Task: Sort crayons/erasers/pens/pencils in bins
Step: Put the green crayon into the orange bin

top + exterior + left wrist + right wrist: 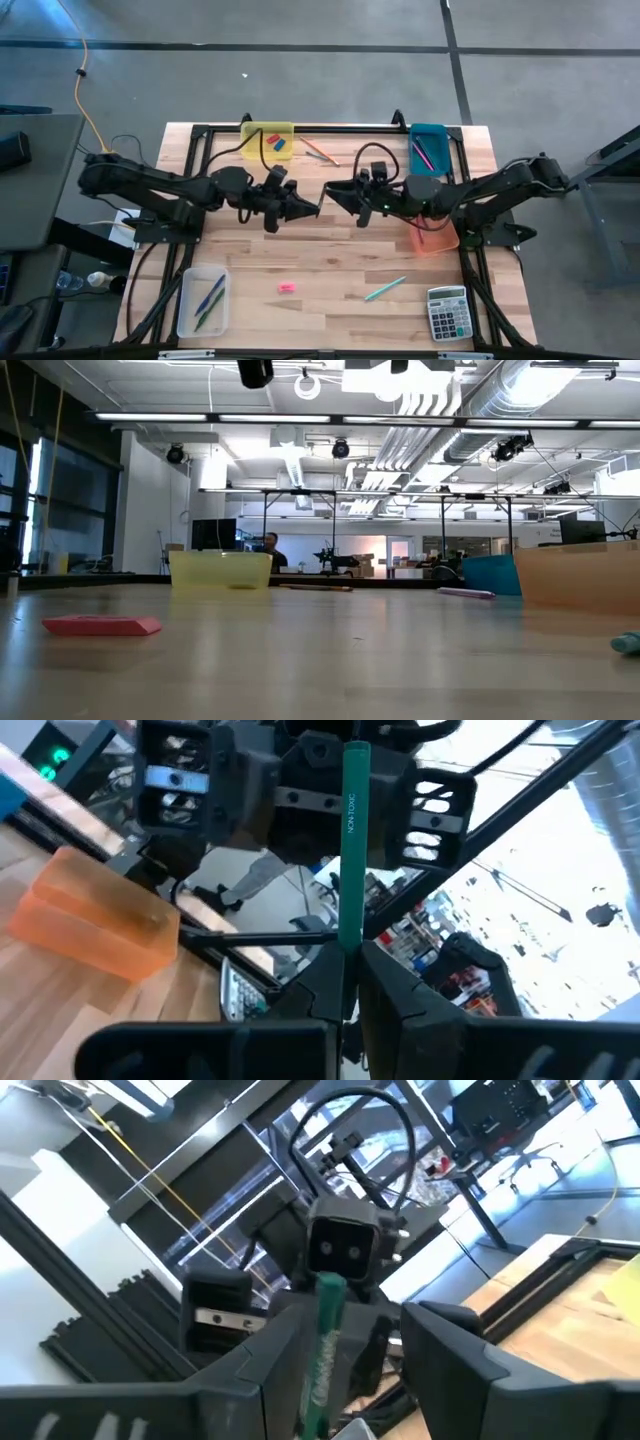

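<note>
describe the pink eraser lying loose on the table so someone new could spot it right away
Start at the wooden table and go to its near edge, between the clear bin at the left corner and the grey calculator at the right. The pink eraser lies on bare wood between them, nearer the clear bin. It is short and chunky, unlike the long thin teal stick to its right.

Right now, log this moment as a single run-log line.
phase: handover mid-air | left pincer: shut on green crayon | right pincer: open around it | pink eraser: loose on table
</note>
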